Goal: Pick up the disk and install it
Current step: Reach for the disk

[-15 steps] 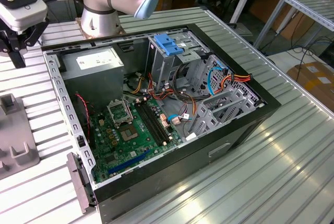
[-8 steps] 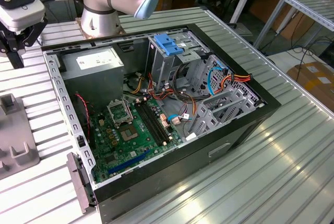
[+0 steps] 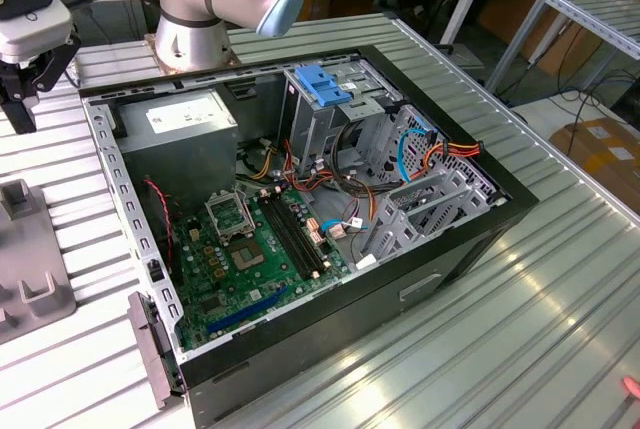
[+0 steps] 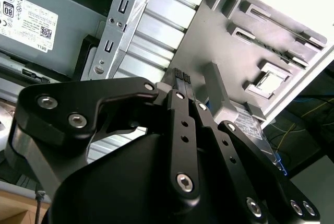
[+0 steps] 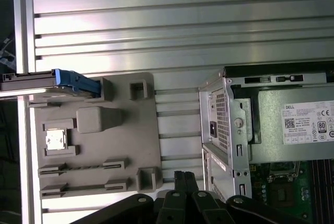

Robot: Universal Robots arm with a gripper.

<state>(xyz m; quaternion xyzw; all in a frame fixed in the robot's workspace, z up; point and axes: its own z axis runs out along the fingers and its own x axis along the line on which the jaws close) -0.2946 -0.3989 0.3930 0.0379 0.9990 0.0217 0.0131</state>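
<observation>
1. Pincer state: my pincer [image 4: 182, 75] is closed, with the two fingertips pressed together and nothing between them. This shows in both wrist views.

2. Pincer position: in the first wrist view the fingertips [image 5: 183, 176] appear over the strip of ribbed metal table [image 5: 182, 25] between the grey fixture plate [image 5: 141, 130] and the open computer case [image 3: 400, 294]. I touch neither.

3. Disk position: the disk [image 5: 49, 83] stands on its edge in a slot at a corner of the fixture plate, on the side away from the case. One blue carrier rail faces the plate's middle. The disk is well apart from my fingertips.

4. Case: it lies open on the table. The power supply [image 5: 292, 125], the motherboard [image 3: 250, 249] and the drive bay with its blue bracket [image 3: 325, 84] are exposed.
</observation>
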